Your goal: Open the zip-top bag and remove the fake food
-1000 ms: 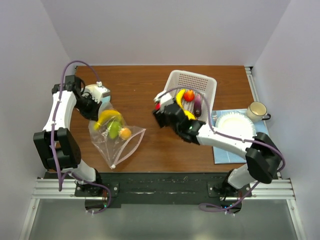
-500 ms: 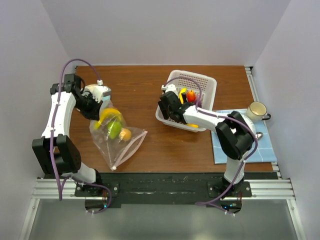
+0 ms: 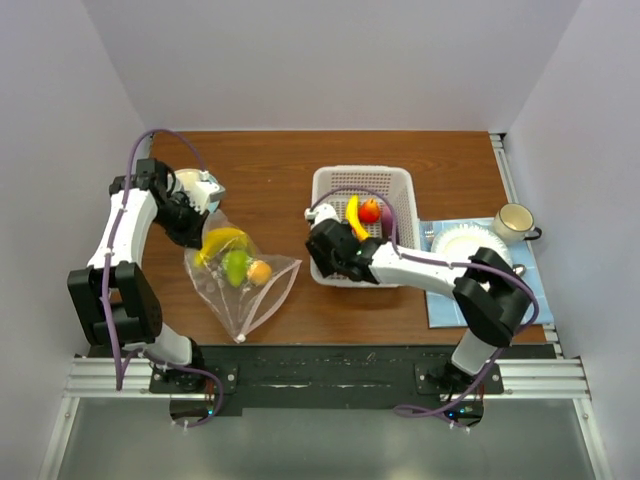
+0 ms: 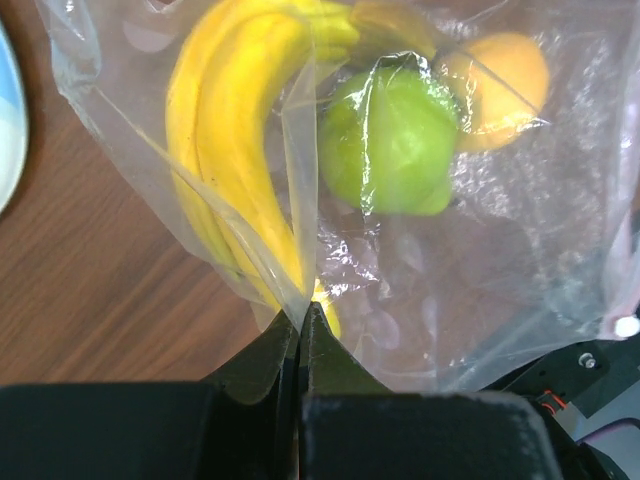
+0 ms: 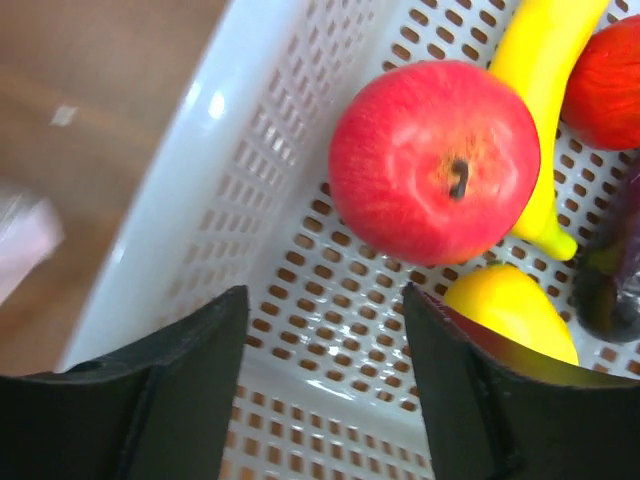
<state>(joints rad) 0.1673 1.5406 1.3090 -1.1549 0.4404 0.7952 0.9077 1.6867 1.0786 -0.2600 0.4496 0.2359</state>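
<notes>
The clear zip-top bag lies left of centre. My left gripper is shut on its plastic at the far end and lifts that end. Inside it are a yellow banana, a green fruit and a yellow-orange one. My right gripper is open and empty over the near-left corner of the white basket. In the basket lie a red apple, a banana, a yellow-orange piece, another red fruit and a dark eggplant.
A white paper plate lies on a blue mat at the right, with a cup behind it. A pale blue-white object sits beside the left gripper. White walls close in the table.
The right gripper moved lower over the near-left part of the basket. The basket has shifted left and nearer and now sits square. The left gripper and the bag moved slightly right.
</notes>
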